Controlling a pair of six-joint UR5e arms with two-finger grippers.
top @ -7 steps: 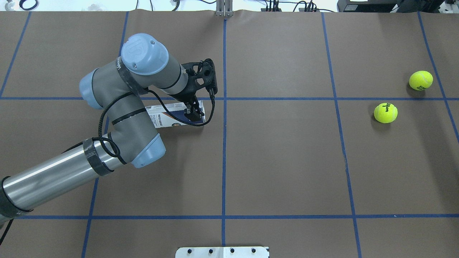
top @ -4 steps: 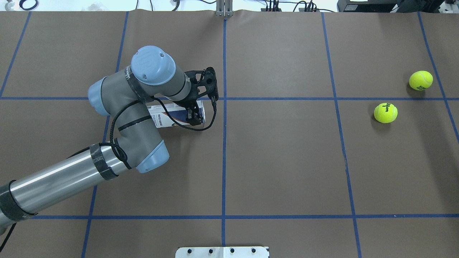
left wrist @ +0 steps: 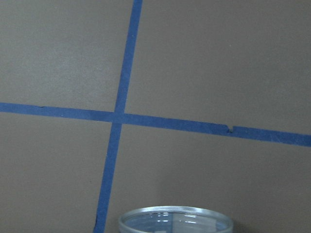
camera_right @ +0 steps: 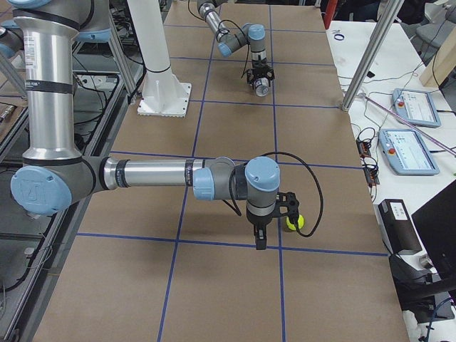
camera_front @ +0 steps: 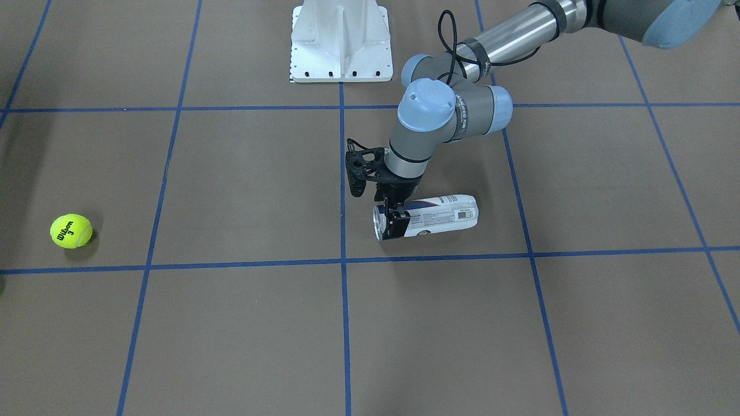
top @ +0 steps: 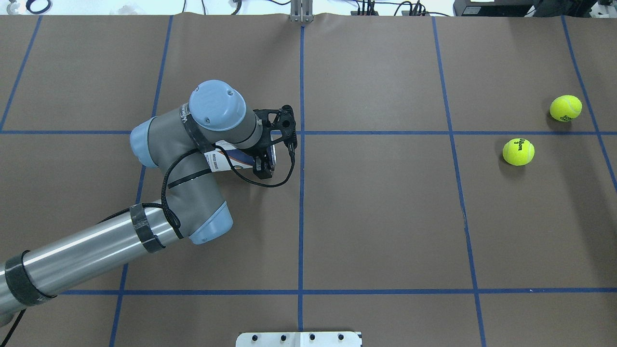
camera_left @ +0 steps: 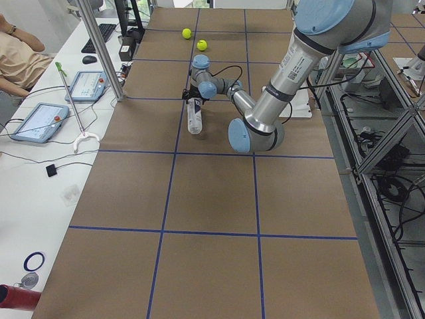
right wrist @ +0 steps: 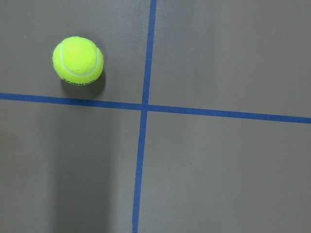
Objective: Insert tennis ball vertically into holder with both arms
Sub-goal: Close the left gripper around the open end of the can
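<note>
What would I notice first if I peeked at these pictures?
The big grey left arm reaches in from the table's left, its black hand open over a clear tennis-ball can lying on its side near the middle. Far off on the right sit a bright yellow-green ball and a second ball.

My left tool (camera_front: 391,215) is black. Blue tape (top: 301,217) grids the brown surface (top: 385,217). The fuzzy yellow-green tennis ball (top: 518,152) carries black print; the clear plastic can (camera_front: 445,214) a white-and-navy label.

Clearance: table (top: 385,217) centre and near side open.
Obstacles: left arm (top: 173,140) bent over the lying holder (camera_front: 445,215); tennis ball (top: 518,152) and second ball (top: 566,108) far right, apart.
</note>
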